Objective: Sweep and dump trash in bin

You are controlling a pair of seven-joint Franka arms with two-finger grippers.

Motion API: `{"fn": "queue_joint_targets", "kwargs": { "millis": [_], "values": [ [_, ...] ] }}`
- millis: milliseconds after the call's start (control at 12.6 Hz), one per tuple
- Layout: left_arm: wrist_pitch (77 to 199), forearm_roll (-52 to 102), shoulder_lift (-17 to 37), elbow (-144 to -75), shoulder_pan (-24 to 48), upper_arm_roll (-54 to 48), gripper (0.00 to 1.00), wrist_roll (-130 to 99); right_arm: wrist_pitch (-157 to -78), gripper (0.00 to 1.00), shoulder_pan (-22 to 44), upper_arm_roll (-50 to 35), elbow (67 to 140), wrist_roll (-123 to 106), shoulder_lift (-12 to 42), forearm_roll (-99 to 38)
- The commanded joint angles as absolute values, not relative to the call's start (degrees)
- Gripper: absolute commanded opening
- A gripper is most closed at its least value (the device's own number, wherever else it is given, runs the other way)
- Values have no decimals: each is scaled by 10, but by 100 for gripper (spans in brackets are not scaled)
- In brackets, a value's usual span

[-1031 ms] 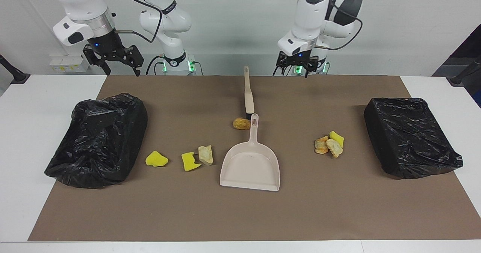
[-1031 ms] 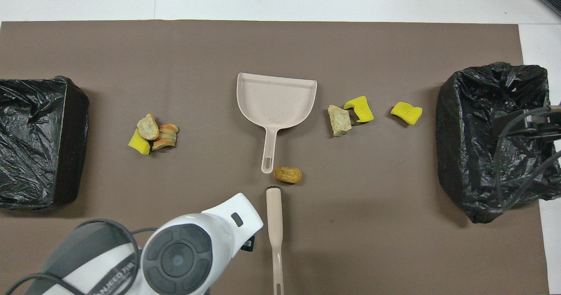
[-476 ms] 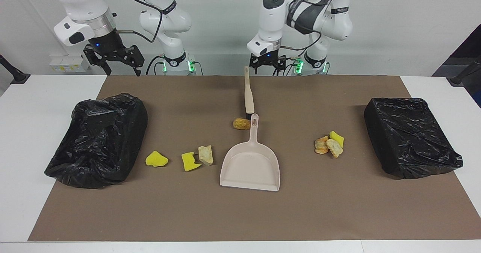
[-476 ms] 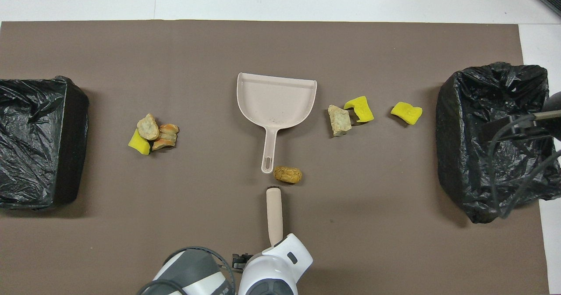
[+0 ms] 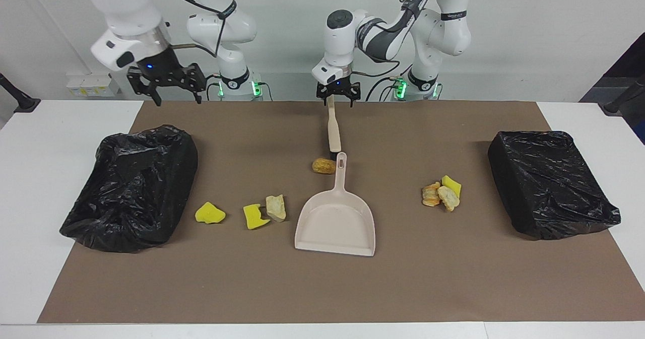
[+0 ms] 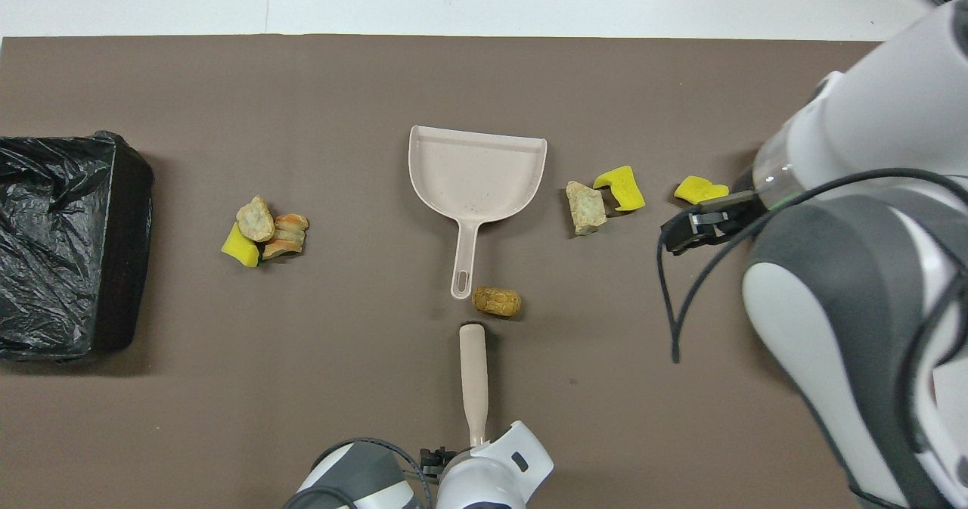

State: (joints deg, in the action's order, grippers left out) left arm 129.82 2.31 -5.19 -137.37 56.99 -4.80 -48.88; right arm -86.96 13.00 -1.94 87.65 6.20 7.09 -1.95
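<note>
A beige brush (image 5: 332,127) lies on the brown mat, handle toward the robots; it also shows in the overhead view (image 6: 474,377). A beige dustpan (image 5: 336,223) lies just beyond its head. My left gripper (image 5: 336,101) is open, low over the handle's end, fingers either side of it. My right gripper (image 5: 177,96) is open high in the air over the mat, near the bin (image 5: 131,188). Trash: a brown lump (image 5: 323,165) beside the dustpan's handle, two yellow scraps (image 5: 209,212) (image 5: 254,216), a tan chunk (image 5: 276,207) and a small pile (image 5: 441,194).
A second black-bagged bin (image 5: 549,183) stands at the left arm's end of the mat (image 5: 322,288). In the overhead view the right arm (image 6: 854,282) covers the bin at its own end.
My left gripper has swung toward the table's middle and come down over the brush handle's end. My right gripper has shifted slightly toward the middle. Nothing on the mat has moved.
</note>
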Motion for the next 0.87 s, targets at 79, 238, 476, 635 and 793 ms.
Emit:
{"fn": "queue_joint_targets", "kwargs": {
  "millis": [79,238,476,635,793],
  "values": [
    [1346,26,-11,-1381,613,-36,100,-513,-906,100,184,-18,855,90,128,-40],
    [1332,26,-25,-1376,611,-36,100,-513,-925,100,196,-18,843,103,151,-58],
    [1315,25,-27,-1370,610,-35,100,-511,-941,100,201,-18,845,120,156,-66],
    [1298,25,-30,-1367,610,-35,80,-512,-942,100,202,-18,845,124,156,-64],
    [1294,25,-39,-1366,608,-34,26,-510,-954,100,207,-18,845,129,156,-66]
  ]
}}
